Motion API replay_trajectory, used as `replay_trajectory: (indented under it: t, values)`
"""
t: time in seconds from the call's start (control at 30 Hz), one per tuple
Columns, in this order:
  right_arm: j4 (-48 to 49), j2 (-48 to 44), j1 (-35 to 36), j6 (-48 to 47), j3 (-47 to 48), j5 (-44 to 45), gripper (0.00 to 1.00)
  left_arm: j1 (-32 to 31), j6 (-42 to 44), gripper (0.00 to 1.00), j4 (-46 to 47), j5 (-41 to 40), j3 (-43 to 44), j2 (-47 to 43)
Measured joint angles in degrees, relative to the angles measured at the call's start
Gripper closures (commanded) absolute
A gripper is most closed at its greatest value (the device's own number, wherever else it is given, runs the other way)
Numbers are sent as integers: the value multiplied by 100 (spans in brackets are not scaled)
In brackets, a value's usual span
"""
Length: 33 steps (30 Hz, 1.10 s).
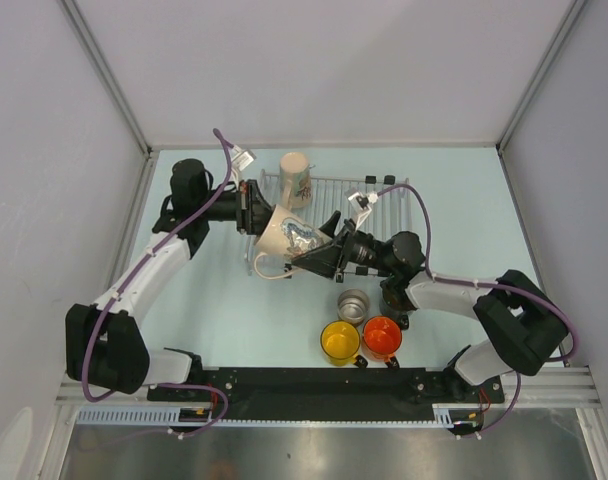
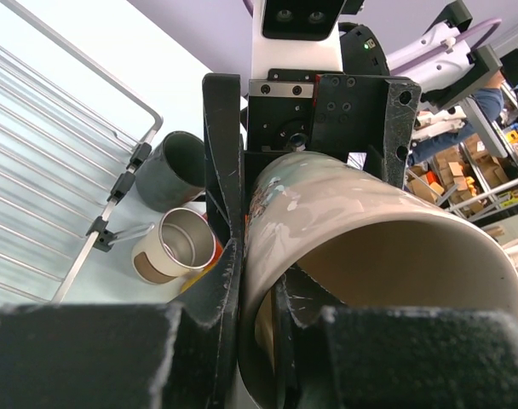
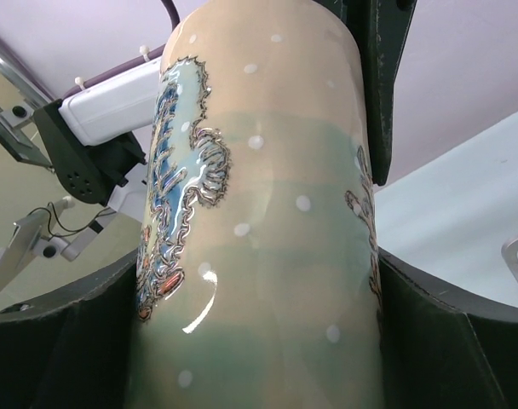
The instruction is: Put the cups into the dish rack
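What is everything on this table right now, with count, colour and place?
patterned cup: one, cream with blue print, held between both grippers
cream cup: one, cream, on the dish rack's far-left corner
steel cup: one, silver, before the rack
dark cup: one, green-black, beside the steel cup
yellow cup: one, yellow, near edge
orange cup: one, orange, beside the yellow
dish rack: one, silver wire, mid-table
left gripper: black, shut on the patterned cup's rim
right gripper: black, astride that cup

One cream cup blocks the far-left corner of the dish rack; wires right of it lie open.
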Motion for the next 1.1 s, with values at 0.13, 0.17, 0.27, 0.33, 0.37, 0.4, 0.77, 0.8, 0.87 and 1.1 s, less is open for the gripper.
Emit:
replay_trajectory:
  t: [0.13, 0.17, 0.27, 0.33, 0.37, 0.4, 0.77, 0.8, 0.87, 1.1]
  values:
    - [0, -2, -114, 105, 4, -120, 100, -2, -22, 92, 33, -118, -20, 0]
    - [0, -2, -142, 151, 7, -146, 100, -11, -17, 87, 13, -157, -22, -2]
    - [-24, -2, -264, 326, 15, -299, 100, -39, 219, 79, -299, -267, 11, 22]
    - [-57, -2, -385, 461, 15, -409, 100, -72, 450, 61, -573, -297, 114, 125]
    - [-79, -2, -452, 531, 15, -428, 100, -83, 586, 55, -675, -308, 142, 175]
    - [-114, -11, -538, 584, 13, -450, 100, -74, 721, 44, -815, -332, 162, 214]
    - [-822, -356, -1294, 435, 28, -581, 100, 136, 1950, 29, -1886, -1049, 376, 232]
    - [-1187, -518, -1329, 234, 94, -610, 100, 197, 2074, 29, -1985, -1187, 380, 177]
    - [-2020, -693, -1366, -208, 343, -560, 100, 354, 2201, 29, -2090, -1386, 380, 63]
    - [-5910, -903, -1252, -2212, 2194, 935, 100, 1176, 2481, 30, -2149, -1882, 149, -601]
